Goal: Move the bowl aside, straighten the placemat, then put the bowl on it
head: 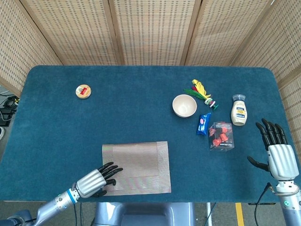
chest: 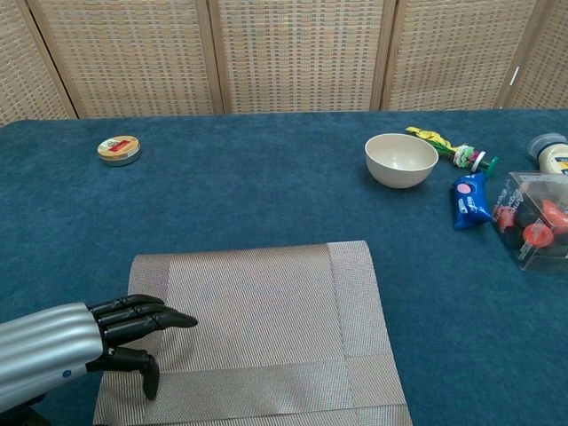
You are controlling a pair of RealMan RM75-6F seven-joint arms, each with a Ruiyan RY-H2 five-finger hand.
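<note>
Left hand point(chest: 84, 340) lies flat, fingers loosely apart, on the near left corner of the placemat point(chest: 257, 328), grasping nothing. The mat looks nearly square to the table edge now, so I'd press lightly and nudge, not drag. Bowl point(chest: 401, 159) sits far off to its right. Right hand point(head: 277, 151) hangs spread, holding nothing.

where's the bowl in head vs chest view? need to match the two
Head view: bowl sits right of centre on the blue table, apart from the placemat at the near edge.
Chest view: bowl is upper right, beyond the placemat.
Shared landmark: the blue packet lies just right of and nearer than the bowl in both views.
</note>
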